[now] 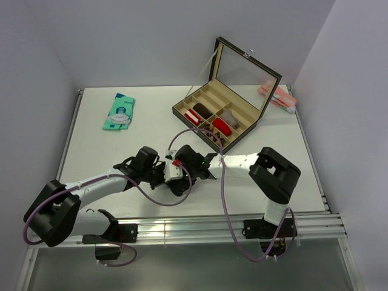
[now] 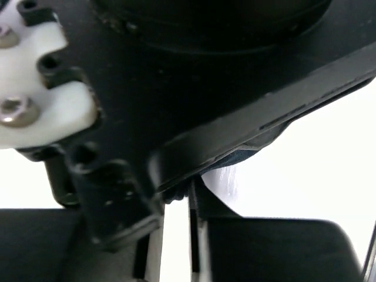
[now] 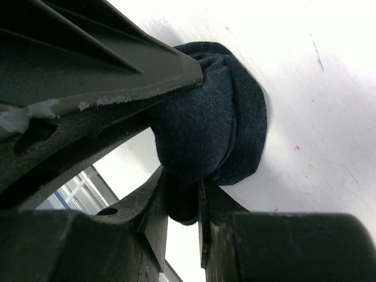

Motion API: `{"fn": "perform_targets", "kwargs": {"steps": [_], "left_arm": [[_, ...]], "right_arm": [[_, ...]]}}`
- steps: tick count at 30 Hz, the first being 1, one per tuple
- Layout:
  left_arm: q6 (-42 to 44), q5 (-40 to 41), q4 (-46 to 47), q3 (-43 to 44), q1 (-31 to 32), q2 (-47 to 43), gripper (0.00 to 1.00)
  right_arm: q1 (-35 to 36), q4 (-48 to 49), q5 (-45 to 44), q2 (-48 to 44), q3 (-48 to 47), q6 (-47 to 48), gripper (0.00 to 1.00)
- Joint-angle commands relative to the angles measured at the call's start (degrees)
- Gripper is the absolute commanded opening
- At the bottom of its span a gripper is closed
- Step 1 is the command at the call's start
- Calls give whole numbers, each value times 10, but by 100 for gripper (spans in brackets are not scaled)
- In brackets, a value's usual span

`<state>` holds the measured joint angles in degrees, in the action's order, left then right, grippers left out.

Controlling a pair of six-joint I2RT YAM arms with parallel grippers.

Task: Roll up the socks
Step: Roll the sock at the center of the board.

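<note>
**Navy sock (image 3: 211, 129) bunched into a stubby roll, both grippers on it**

The sock lies on the counter (image 1: 109, 151) right at the tips of the right gripper (image 3: 183, 191). That gripper's jaws are nearly together and pinch a fold of fabric at the bundle's near edge. The rest of the bundle bulges just beyond those fingertips, folded over itself in thick layers but not yet tight.

The left gripper (image 2: 179, 200) comes in from the opposite side, its body close over the top of the bundle. Its jaws stand close together, but the other arm's hardware blocks nearly all of its own camera. Whether it has fabric between them cannot be told, and only a sliver of blue cloth shows there.

Well beyond the right gripper, an open compartment box (image 1: 248, 130) holds a dark brown roll (image 1: 204, 111), alongside a red roll (image 1: 220, 126) and a striped one (image 1: 193, 115).

On that evidence the job looks partly done: one dark sock is rolled and stowed, and this navy one is mid-roll. What seems left is tightening and tucking the bundle, then probably setting it in a free compartment.
</note>
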<state>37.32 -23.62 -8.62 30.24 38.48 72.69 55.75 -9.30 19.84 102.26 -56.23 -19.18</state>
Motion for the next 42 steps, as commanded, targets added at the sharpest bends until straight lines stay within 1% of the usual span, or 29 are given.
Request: {"fn": "perform_targets", "kwargs": {"steps": [1, 2, 7, 8, 9, 11, 13, 14, 16, 17, 18, 20, 21, 23, 24, 26, 27, 29, 31, 32, 33, 34, 36, 37, 38, 40, 41, 42], "left_arm": [[87, -61, -83, 13, 38, 58, 14], [88, -64, -99, 21, 38, 65, 12], [91, -77, -118, 25, 38, 77, 11], [91, -77, -117, 21, 38, 75, 8], [93, -78, -119, 20, 38, 74, 7], [93, -79, -122, 18, 38, 73, 3], [93, -80, -130, 19, 38, 78, 2], [90, -80, -132, 22, 38, 81, 3], [80, -79, -134, 25, 39, 87, 24], [76, -78, -134, 26, 38, 85, 30], [74, -84, -134, 26, 36, 82, 29], [66, -89, -129, 24, 31, 62, 33], [61, -94, -126, 23, 26, 54, 40], [51, -100, -124, 23, 17, 29, 45], [45, -101, -125, 25, 9, 23, 50], [44, -124, -145, 38, -3, 13, 55], [39, -142, -149, 43, -20, 11, 59], [37, -155, -161, 57, -40, 10, 61], [23, -162, -160, 62, -74, 4, 60], [17, -158, -156, 65, -85, 1, 59], [8, -153, -143, 64, -106, -4, 55], [-8, -148, -138, 64, -117, -23, 54], [-34, -115, -115, 58, -144, -56, 49], [-56, -99, -88, 50, -150, -108, 48], [-68, -45, -65, 44, -155, -139, 48], [-96, 14, -10, 39, -155, -219, 55], [-93, 40, -11, 53, -155, -223, 58], [-80, 44, -18, 71, -155, -207, 59]], "right_arm": [[4, -40, -63, 46, 26, -42, 10], [4, -37, -64, 47, 27, -44, 10], [2, -44, -72, 59, 21, -50, 10], [0, -45, -72, 59, 20, -50, 10], [-2, -49, -72, 62, 19, -50, 10], [-8, -51, -79, 60, 19, -52, 10], [-12, -57, -87, 58, 15, -53, 10], [-15, -59, -86, 57, 12, -53, 10], [-16, -65, -84, 62, 4, -54, 7], [-16, -70, -87, 64, 1, -55, 3], [-15, -74, -88, 66, -3, -56, 1], [-16, -77, -98, 72, -5, -60, 0], [-16, -79, -101, 73, -4, -63, 0], [-17, -79, -105, 73, -2, -67, 0], [-17, -79, -106, 74, -2, -67, 0], [-17, -78, -107, 74, -1, -71, 0], [-16, -78, -108, 74, 0, -72, 0], [-17, -78, -110, 76, 0, -75, 0], [-19, -79, -111, 79, 0, -75, 0], [-20, -80, -112, 80, 0, -77, 0], [-20, -79, -113, 80, 0, -76, 0], [-21, -79, -111, 80, 1, -75, 0], [-21, -78, -110, 80, 2, -75, 0], [-21, -80, -110, 82, 2, -73, 0], [-22, -81, -110, 82, 2, -71, 0], [-24, -82, -111, 87, 0, -68, 0], [-25, -84, -110, 90, -1, -67, 0], [-26, -83, -110, 92, -1, -64, 0]]}}
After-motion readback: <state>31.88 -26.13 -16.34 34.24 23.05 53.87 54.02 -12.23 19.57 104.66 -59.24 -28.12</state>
